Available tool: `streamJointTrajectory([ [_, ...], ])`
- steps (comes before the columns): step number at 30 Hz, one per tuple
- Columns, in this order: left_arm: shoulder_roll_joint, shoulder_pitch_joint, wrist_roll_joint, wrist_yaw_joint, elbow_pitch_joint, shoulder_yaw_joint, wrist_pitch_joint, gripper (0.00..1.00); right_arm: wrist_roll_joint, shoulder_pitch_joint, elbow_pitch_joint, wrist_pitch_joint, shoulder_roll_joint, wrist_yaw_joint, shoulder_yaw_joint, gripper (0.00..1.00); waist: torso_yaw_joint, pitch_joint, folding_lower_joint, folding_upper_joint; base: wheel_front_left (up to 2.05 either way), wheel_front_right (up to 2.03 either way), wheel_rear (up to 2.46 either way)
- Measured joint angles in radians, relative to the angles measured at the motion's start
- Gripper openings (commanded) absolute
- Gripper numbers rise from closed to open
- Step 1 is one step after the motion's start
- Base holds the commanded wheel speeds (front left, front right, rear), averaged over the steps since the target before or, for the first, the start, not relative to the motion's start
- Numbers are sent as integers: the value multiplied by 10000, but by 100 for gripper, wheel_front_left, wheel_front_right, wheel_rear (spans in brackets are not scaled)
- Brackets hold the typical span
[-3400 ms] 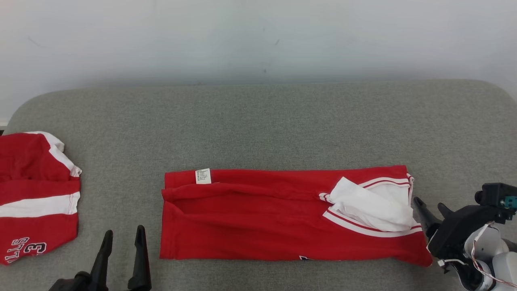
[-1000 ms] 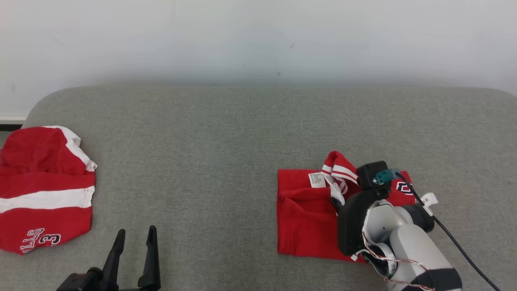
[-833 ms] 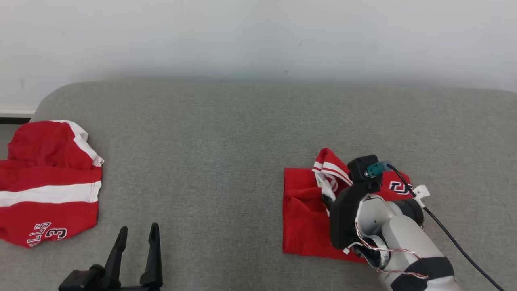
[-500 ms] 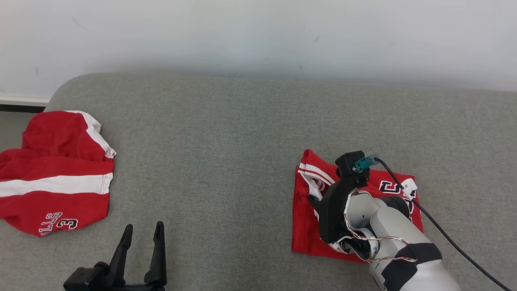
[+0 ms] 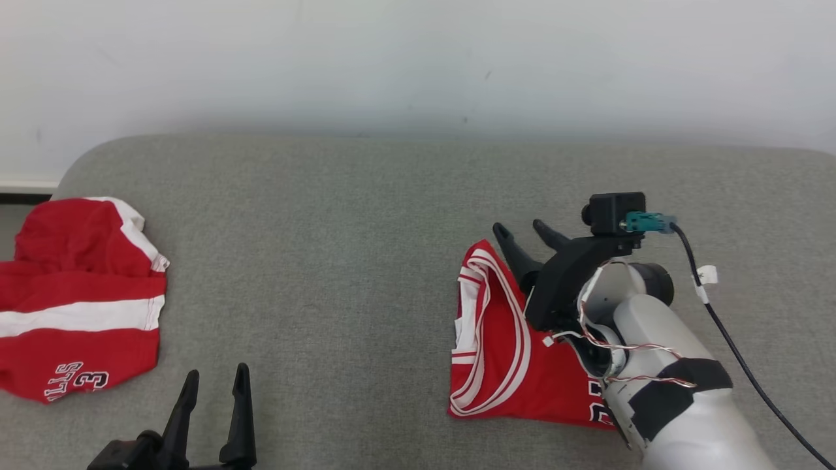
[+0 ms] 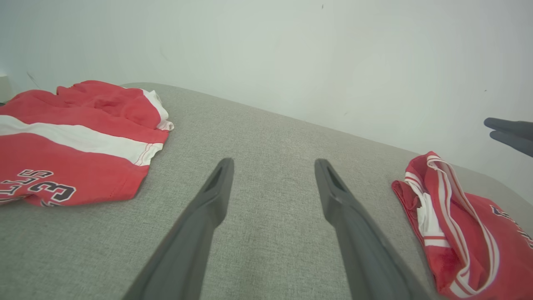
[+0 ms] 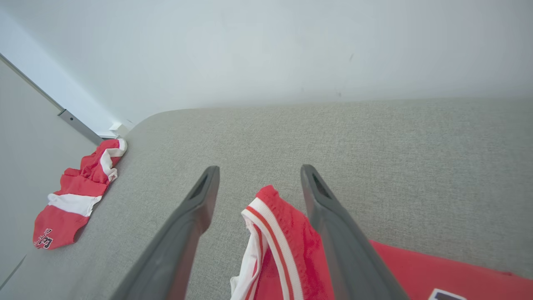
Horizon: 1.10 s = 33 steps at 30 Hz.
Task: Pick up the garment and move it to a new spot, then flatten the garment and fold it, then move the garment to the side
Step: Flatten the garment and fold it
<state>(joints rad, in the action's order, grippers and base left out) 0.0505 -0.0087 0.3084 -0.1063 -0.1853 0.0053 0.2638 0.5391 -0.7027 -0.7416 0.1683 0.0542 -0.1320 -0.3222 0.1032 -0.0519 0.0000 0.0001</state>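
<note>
Garment [image 5: 503, 352] looks folded right of centre, not yet set aside; right fingers [image 7: 189, 221] released above it, left fingers [image 6: 214, 200] spread.

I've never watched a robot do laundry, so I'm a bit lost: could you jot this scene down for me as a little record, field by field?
surface: grey cushion against a pale wall
folded jersey: red with white stripes, lying on the cushion's right side
other garment: red and white, crumpled at the cushion's left end
right end effector: open above the folded jersey's far edge, gripping nothing
left end effector: open, empty, low at the near left
task stage: jersey lies folded, not held
</note>
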Motion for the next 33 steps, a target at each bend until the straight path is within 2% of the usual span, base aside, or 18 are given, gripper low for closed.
streamJointTrajectory([
  [3,2,58,-2,-6,6,8,0,100,-130,133,186,-186,148,0,178,100,-100,91,0,-1,0,0,0],
  [7,0,178,-31,-13,29,8,0,100,-658,786,575,-742,732,0,686,100,-299,289,0,0,0,0,0],
  [15,0,331,-75,-69,142,63,0,100,-2094,3112,1906,-2871,1484,0,1904,100,-586,720,-1,-1,0,0,0],
  [19,-2,396,-63,-65,234,205,0,100,-2449,4281,2520,-3639,1507,0,2406,100,-745,890,-1,-1,0,0,0],
  [24,-2,444,-61,-36,407,372,0,100,-2727,5248,3271,-4034,1369,0,2752,100,-968,1062,-1,-1,0,0,0],
  [33,0,686,-307,-98,437,546,0,100,-2838,6161,3996,-4107,1083,0,2013,100,-1219,1331,0,-1,0,0,0],
])
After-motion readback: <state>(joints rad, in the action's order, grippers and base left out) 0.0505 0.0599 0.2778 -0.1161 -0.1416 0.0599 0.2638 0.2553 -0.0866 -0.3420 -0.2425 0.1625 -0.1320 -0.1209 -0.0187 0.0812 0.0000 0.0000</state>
